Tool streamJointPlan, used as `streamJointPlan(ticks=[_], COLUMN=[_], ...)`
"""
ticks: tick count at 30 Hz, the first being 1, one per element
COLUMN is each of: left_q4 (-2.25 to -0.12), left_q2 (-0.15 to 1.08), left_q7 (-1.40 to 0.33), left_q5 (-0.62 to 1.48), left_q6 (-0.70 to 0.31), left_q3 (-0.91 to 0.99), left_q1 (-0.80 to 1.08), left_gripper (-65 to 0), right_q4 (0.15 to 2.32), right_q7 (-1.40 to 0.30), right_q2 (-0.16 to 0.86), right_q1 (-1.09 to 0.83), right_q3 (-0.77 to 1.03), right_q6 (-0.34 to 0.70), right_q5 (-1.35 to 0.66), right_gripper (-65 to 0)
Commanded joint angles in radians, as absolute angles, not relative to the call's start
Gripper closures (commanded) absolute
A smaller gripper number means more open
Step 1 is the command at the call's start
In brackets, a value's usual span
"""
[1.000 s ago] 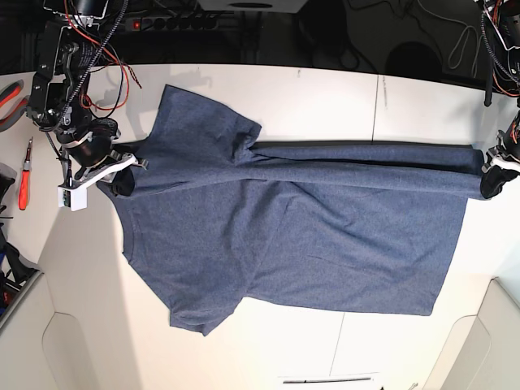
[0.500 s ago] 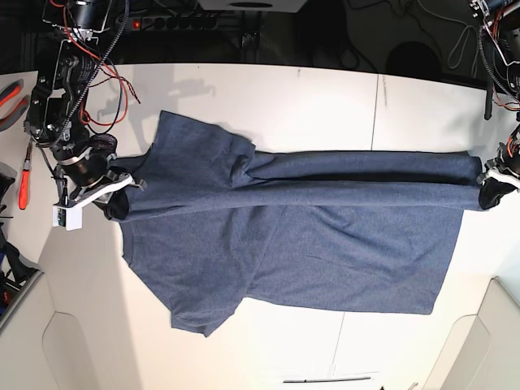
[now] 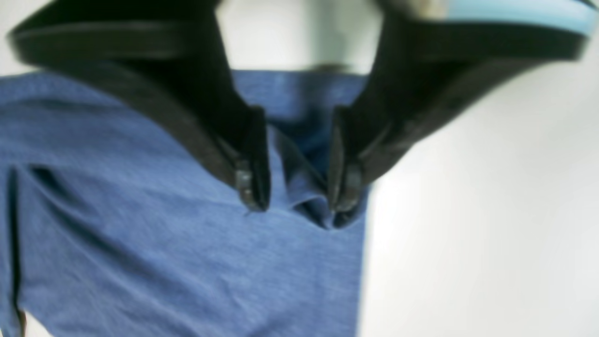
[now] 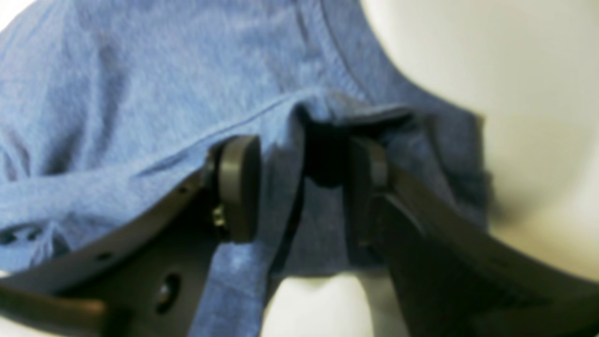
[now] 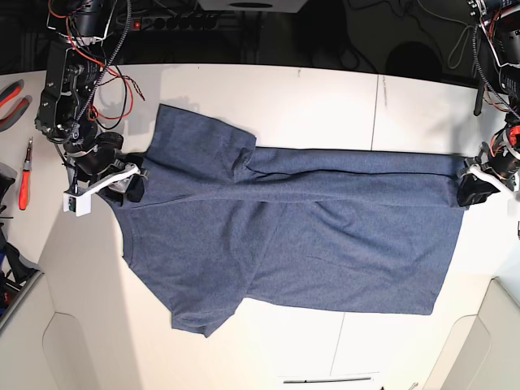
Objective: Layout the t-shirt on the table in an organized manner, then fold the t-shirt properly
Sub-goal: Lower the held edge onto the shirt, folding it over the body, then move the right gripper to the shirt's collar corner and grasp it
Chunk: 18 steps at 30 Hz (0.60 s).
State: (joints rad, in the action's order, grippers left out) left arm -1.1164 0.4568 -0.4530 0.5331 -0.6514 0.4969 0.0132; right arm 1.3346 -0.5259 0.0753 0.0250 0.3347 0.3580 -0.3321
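The navy t-shirt (image 5: 309, 236) lies spread across the white table (image 5: 325, 89), collar end at the left and hem at the right, with its far edge folded over in a long band. No lettering shows. My right gripper (image 5: 130, 185) sits at the shirt's collar corner. In the right wrist view its jaws (image 4: 304, 187) stand open with a loose fold of t-shirt (image 4: 140, 93) draped between the pads. My left gripper (image 5: 474, 185) rests at the hem corner. It is open (image 3: 298, 189) too, straddling a small ridge of t-shirt (image 3: 164, 257).
Red-handled pliers (image 5: 10, 97) and a red screwdriver (image 5: 24, 175) lie beyond the table's left edge. A power strip (image 5: 175, 23) and cables run behind the far edge. A thin seam (image 5: 375, 106) crosses the tabletop. White panels fill both near corners.
Both grippers have opened and let go of the folded band. The band has dropped and now lies flatter on the shirt, and both arms have shifted slightly inward.
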Motion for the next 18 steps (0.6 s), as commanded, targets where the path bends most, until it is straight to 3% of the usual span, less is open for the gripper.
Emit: streamJointPlan(ticks=[1,7,18], left_q4=[-1.130,-1.131,-1.131], left_q2=[0.480,0.480,0.480], left_q7=[-0.423,-0.394,-0.441], left_q5=[0.548,0.548,0.549], left_q6=[-0.632,-0.609,-0.618], left_q3=[0.487,0.466,0.636], left_q1=[0.000,0.000,0.004], left_gripper=[-25.4,-25.4,-25.4], right_q4=[1.360,1.441,1.654], right_q7=[-0.488,-0.478,-0.575], right_q2=[0.083,0.083,0.083], right_q1=[0.041,0.041,0.014], right_q3=[0.338,0.338,0.339], right_q6=[0.363,0.363,0.363], right_q5=[-0.344,-0.344,-0.325], right_gripper=[-29.7,-29.7,-29.5])
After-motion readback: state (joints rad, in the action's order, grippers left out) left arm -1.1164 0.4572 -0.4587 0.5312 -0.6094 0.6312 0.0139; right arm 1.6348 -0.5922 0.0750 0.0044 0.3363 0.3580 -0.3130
